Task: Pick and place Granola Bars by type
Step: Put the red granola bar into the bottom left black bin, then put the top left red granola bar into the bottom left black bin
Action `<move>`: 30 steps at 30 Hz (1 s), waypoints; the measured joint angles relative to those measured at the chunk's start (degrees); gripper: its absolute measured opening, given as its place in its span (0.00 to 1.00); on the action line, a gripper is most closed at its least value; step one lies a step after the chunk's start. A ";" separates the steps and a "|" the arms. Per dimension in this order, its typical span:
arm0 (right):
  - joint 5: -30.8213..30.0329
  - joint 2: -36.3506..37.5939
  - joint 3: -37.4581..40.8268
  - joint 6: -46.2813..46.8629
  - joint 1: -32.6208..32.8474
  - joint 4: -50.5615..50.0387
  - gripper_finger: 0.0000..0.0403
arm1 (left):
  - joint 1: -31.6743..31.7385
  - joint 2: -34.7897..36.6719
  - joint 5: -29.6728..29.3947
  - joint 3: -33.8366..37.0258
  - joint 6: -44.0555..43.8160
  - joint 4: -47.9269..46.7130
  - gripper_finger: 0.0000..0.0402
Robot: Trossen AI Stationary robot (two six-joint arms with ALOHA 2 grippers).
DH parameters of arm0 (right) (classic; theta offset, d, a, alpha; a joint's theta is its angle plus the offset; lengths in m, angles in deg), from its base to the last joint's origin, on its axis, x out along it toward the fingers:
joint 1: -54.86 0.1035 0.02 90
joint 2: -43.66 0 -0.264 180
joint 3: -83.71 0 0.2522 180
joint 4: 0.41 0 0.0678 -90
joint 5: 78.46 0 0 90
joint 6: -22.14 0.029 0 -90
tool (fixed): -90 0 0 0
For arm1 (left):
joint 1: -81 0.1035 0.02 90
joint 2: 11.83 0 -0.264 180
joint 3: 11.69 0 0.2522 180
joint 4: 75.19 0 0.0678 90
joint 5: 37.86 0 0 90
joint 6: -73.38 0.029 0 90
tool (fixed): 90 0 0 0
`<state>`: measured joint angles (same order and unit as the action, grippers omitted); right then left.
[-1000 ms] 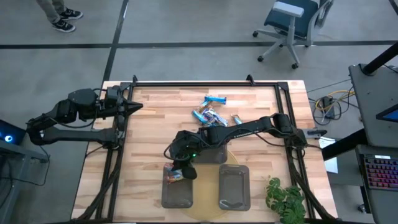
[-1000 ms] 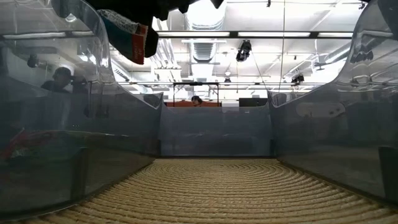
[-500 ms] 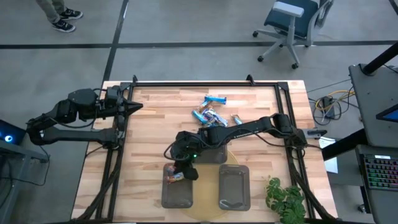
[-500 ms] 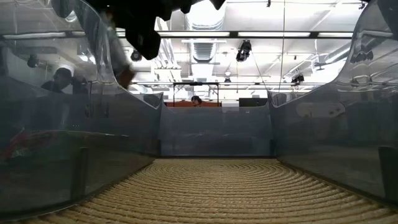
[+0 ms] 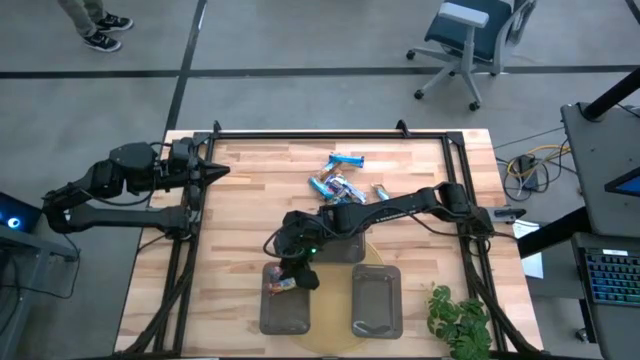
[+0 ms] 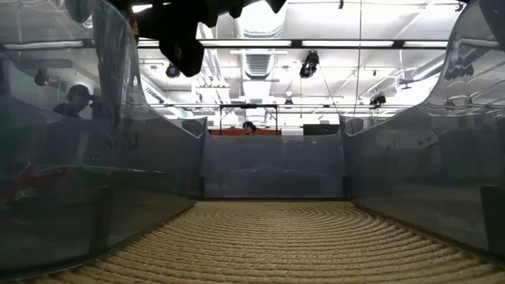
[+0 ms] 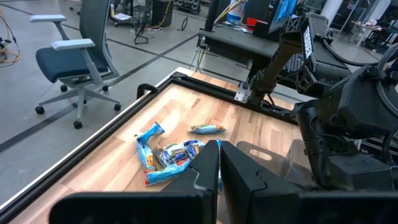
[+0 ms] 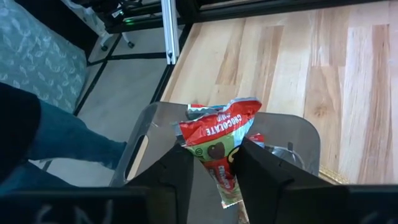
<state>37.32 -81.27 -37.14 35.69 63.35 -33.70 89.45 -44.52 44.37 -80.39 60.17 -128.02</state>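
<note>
Several granola bars (image 5: 338, 183), mostly blue, lie in a heap on the wooden table at mid-far; they also show in the left wrist view (image 7: 171, 154). My right gripper (image 5: 297, 274) is over the left grey tray (image 5: 270, 312), part open above a red, white and green bar (image 8: 217, 130) marked "chocolate chip". In the low view the right gripper (image 6: 181, 35) shows dark at the top left. My left gripper (image 5: 218, 170) waits shut and empty at the table's left side (image 7: 219, 148). My right gripper has let go of the chocolate chip bar. The fingers (image 8: 261, 167) point down into the left tray. The bar's crumpled end (image 8: 224, 112) shows past the fingertips; whether it touches the tray floor is hidden.
A second grey tray (image 5: 376, 300) stands right of the left one, both on a round woven mat (image 5: 340, 335) at the near edge. A third tray (image 5: 345, 250) lies under the right arm. A green plant (image 5: 460, 320) stands at the near right corner. The left tray (image 8: 292, 134) holds other wrappers.
My right gripper has opened a little over the left tray and let go of the chocolate chip bar; in the low view the bar has dropped from hanging in the open to behind the tray wall.
</note>
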 joint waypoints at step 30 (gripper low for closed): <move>1.75 0.00 0.00 2.07 0.02 0.00 0.48 | -0.02 0.00 -0.02 0.00 -0.04 0.00 0.00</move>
<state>39.07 -81.27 -37.14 37.76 63.37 -33.70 89.43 -44.52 44.35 -80.39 60.12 -128.02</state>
